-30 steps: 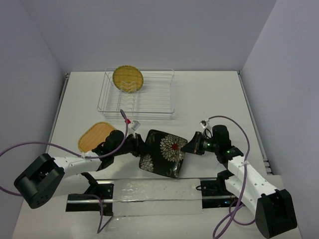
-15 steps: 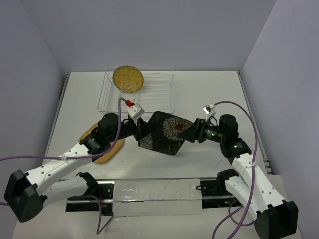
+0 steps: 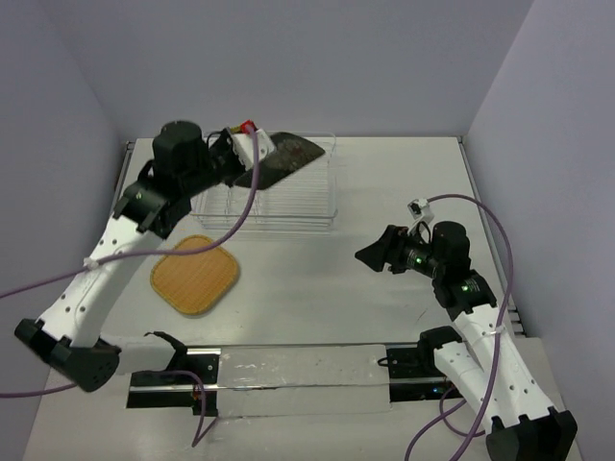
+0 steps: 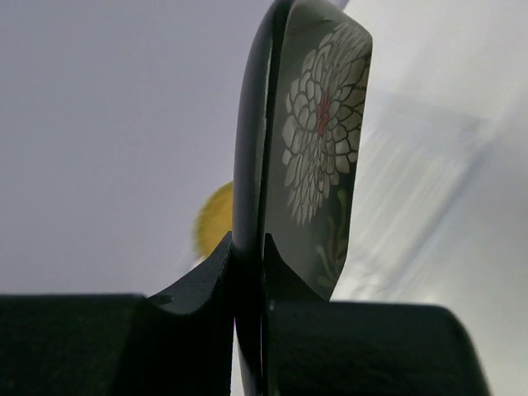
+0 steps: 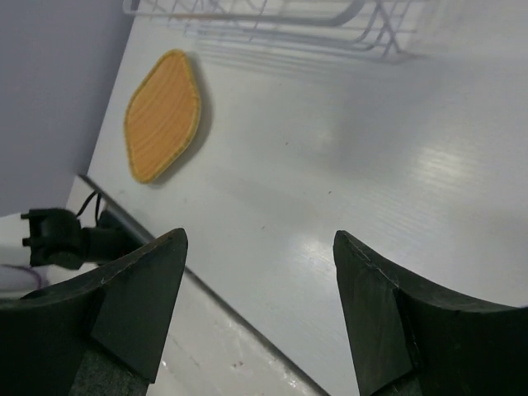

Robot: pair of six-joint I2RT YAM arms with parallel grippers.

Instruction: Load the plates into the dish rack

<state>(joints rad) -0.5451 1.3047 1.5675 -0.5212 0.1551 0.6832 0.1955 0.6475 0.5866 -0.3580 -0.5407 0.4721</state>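
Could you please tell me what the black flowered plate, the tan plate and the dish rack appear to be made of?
Black flowered plate: glossy, perhaps glazed ceramic or melamine; its face shines around the printed flowers.
Tan plate: matte bamboo or wood, judging by fine parallel grain lines.
Dish rack: thin silvery metal wire.

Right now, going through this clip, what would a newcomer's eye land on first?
The left gripper holds the black flowered plate by its edge, raised over the far end of the dish rack. The tan bamboo plate lies flat on the table, on the near left side of the rack. The right gripper hangs open and empty off to the right.
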